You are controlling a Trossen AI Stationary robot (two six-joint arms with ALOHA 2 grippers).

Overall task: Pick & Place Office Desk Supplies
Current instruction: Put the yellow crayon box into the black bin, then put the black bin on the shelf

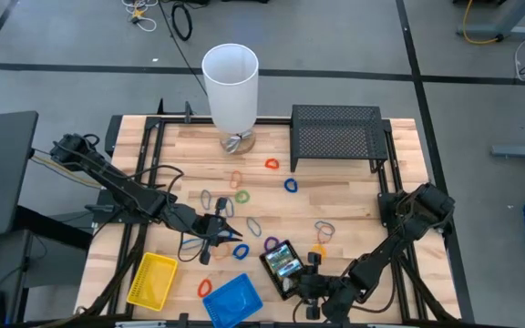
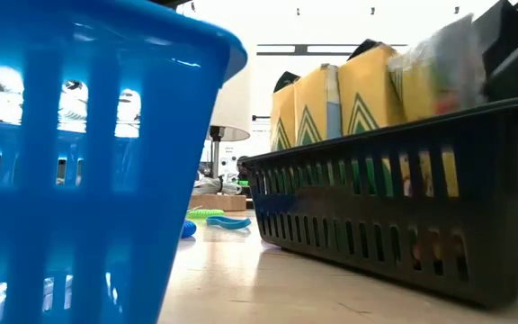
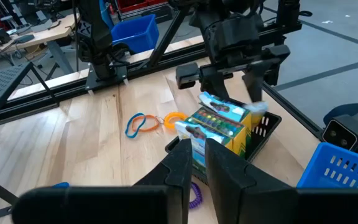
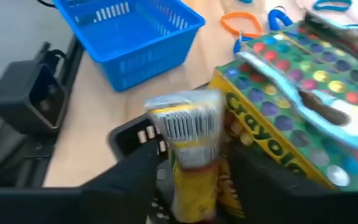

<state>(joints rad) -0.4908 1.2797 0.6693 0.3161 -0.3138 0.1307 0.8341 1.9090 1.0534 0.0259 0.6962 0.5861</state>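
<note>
Operator: Three trays, right? Tell me where things are, from the left.

Spotter: Yes. You have the yellow tray point(image 1: 151, 278) at the near left edge of the table, with nothing in it that I can see. Just past it, your left gripper point(image 1: 215, 232) hangs well above the rubber bands point(image 1: 291, 185) scattered in the middle of the wood. Its fingers are pinched close together. I can't tell if a band is caught between them.

Operator: And after that?

Spotter: Next is the blue tray point(image 1: 231, 299), which also looks bare. Right beside it is the black tray point(image 3: 267, 127), packed with the crayon boxes point(image 3: 219, 121). They stand up in a row, and one box leans at the end.

Operator: What about my right side?

Spotter: Your right gripper point(image 3: 232, 90) sits right above the black tray with its fingers about half open. It grips nothing. The leaning box is under it, inside the tray.

Operator: So which step is this?

Spotter: I think you are letting a box go into the black tray. Next, you should lift the right arm straight up so it doesn't bump the box. Then go for the bands with your left arm.
</note>
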